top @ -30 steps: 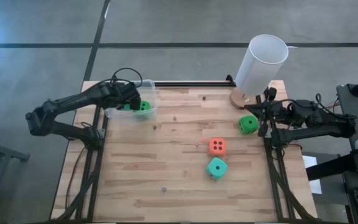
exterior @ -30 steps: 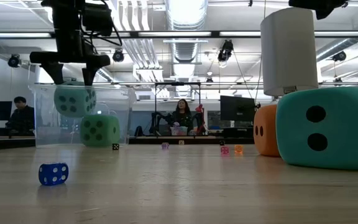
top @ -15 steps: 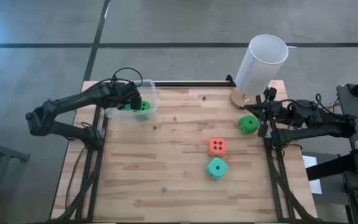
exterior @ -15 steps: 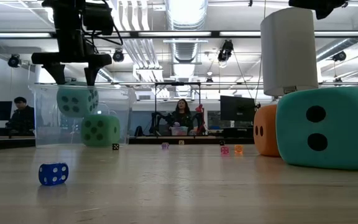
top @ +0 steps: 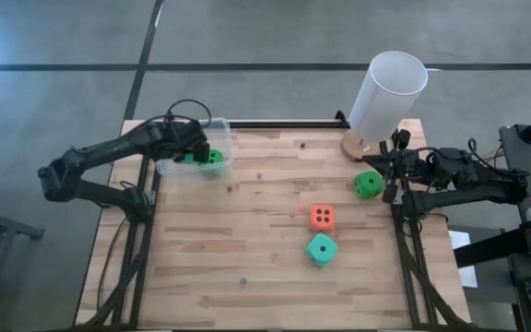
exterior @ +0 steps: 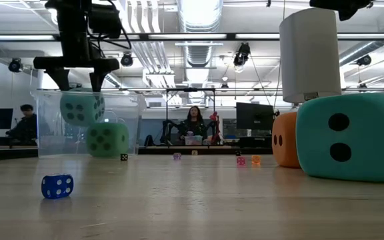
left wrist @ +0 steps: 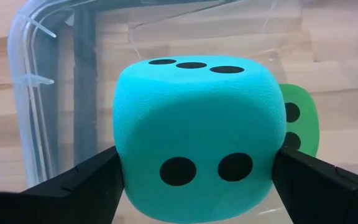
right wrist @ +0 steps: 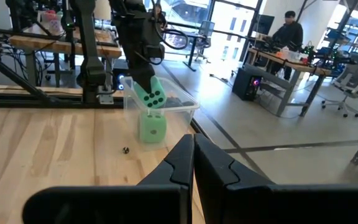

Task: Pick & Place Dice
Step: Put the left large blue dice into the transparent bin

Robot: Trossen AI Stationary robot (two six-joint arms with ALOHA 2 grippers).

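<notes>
My left gripper (top: 198, 152) (exterior: 77, 83) is shut on a teal die (left wrist: 197, 137) (exterior: 81, 109) inside the clear tub (top: 218, 138) at the table's far left. A green die (exterior: 107, 139) (left wrist: 300, 121) rests on the tub's floor just below it. On the table lie a green die (top: 368, 184), an orange die (top: 321, 218) and another teal die (top: 321, 248). My right gripper (top: 391, 177) (right wrist: 192, 155) is shut and waits at the right edge, beside the loose green die. My left gripper pinches the teal die between its two fingers (left wrist: 86, 180), one on each opposite side face (left wrist: 126, 168). The fingers come from above, pointing down into the tub. The die hangs lifted clear, above the green die, its top near the tub's rim.
A tall white cylinder (top: 387, 92) stands on a wooden base at the far right. Tiny dice lie scattered on the wood, among them a blue one (exterior: 57, 186). The tub's clear walls (left wrist: 36, 93) stand below my left gripper. People sit in the room beyond the table.
</notes>
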